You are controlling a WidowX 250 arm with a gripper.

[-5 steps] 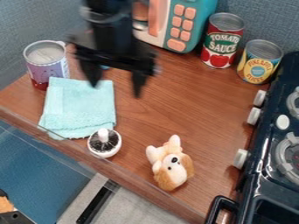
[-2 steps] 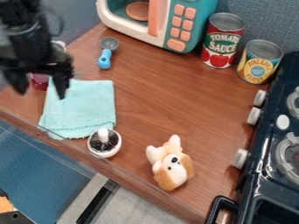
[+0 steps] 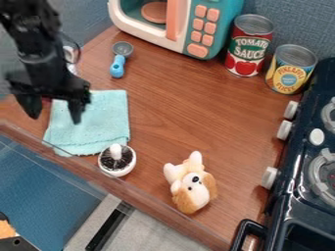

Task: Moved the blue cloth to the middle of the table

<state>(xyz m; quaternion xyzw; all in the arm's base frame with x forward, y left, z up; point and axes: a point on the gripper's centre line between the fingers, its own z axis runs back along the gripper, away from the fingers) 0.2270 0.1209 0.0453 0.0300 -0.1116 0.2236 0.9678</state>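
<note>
Cloth (image 3: 108,120), pale blue, lies spread on the left of the worktop (image 3: 196,108), well apart from the plush dog (image 3: 191,185) (nose up, that one). Above its left side hangs the black hand (image 3: 55,118), two fingers apart.

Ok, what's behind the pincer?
Behind the pincer is the upper left of the blue cloth, its corner covered. A pale thing peeks out beside the arm, too covered to name.
</note>
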